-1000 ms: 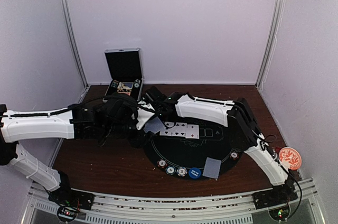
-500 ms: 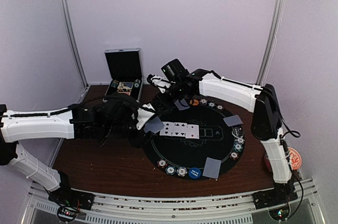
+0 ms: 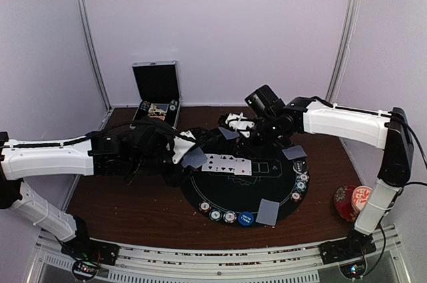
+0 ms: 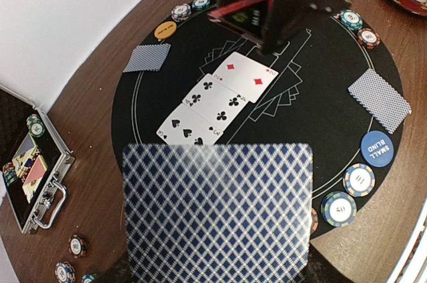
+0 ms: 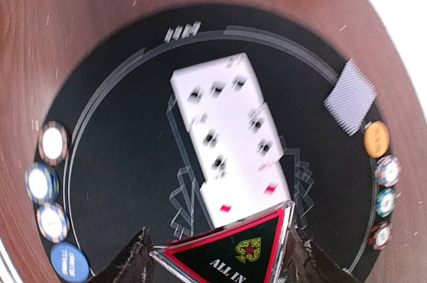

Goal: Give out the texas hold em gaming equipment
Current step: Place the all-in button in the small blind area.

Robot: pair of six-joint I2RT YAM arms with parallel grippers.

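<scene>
- right gripper [image 5: 215, 261] pinches a red-edged black triangle marker [image 5: 243, 251] reading "all in", over face-up white playing cards [image 5: 230, 136].
- left gripper [image 3: 185, 158] clamps a blue-checked card back [image 4: 217, 209]; a round blue disc [image 4: 377, 148] reading "small blind" lies ahead, rightward.

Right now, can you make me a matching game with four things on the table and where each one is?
Things:
1. red triangle marker
2. blue disc
3. face-up cards
4. metal case

Places:
A. in a row in the middle of the black mat
B. back left, lid open
C. pinched between the right fingers
D. near edge of the mat

Pairs: 1-C, 2-D, 3-A, 4-B.
</scene>
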